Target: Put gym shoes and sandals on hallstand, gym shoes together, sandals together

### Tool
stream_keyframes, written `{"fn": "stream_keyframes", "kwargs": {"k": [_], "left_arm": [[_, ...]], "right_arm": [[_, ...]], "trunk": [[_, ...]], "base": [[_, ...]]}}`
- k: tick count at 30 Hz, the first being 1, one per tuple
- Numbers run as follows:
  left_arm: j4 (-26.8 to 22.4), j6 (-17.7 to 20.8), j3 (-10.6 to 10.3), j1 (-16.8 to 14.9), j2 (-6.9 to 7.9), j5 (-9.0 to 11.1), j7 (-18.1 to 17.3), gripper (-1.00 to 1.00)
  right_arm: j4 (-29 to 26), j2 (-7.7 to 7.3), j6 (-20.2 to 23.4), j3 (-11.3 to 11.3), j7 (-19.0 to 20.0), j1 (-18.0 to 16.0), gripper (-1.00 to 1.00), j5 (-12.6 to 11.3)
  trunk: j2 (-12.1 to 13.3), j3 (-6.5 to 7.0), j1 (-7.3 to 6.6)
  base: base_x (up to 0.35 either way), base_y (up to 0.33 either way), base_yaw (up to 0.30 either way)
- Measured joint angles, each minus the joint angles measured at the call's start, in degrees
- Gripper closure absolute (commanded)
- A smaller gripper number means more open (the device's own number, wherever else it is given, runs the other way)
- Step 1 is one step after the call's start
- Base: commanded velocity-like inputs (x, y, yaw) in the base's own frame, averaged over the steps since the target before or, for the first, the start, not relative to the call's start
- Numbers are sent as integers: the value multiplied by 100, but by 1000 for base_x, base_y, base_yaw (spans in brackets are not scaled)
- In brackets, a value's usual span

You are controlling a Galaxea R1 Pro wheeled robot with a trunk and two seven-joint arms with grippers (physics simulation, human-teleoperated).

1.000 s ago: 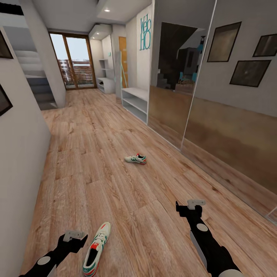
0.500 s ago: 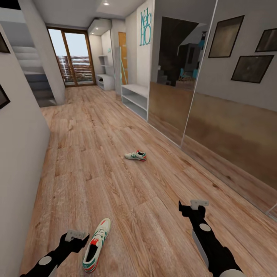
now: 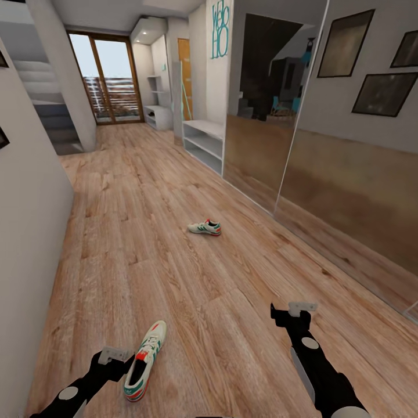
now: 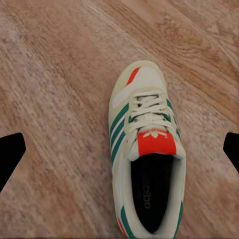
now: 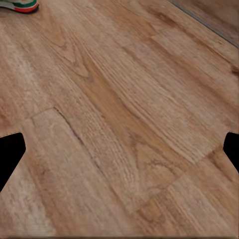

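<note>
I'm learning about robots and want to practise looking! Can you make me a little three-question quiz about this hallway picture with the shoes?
1. True or false: both gym shoes already sit on the shoe rack.
2. Which end effector is next to the near gym shoe? A) the left end effector B) the right end effector
3. Fill in: the far gym shoe lies on the wooden ____.

Key: 1. False, both lie on the corridor floor. 2. A. 3. floor.
</note>
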Motion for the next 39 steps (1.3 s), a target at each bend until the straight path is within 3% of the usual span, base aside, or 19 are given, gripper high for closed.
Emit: {"fn": "stream_keyframes", "kwargs": {"k": [7, 39], "left_arm": [[0, 0, -13, 0, -2, 0, 0, -100], [1, 0, -34, -1, -9, 0, 1, -100]], "right_arm": [[0, 0, 0, 3, 5, 0, -100, 0], [-1, 8, 0, 3, 1, 0, -100, 0]], "trunk": [[-281, -190, 154], [-325, -1161, 237]], "base": [[0, 0, 0], [0, 0, -118]]}}
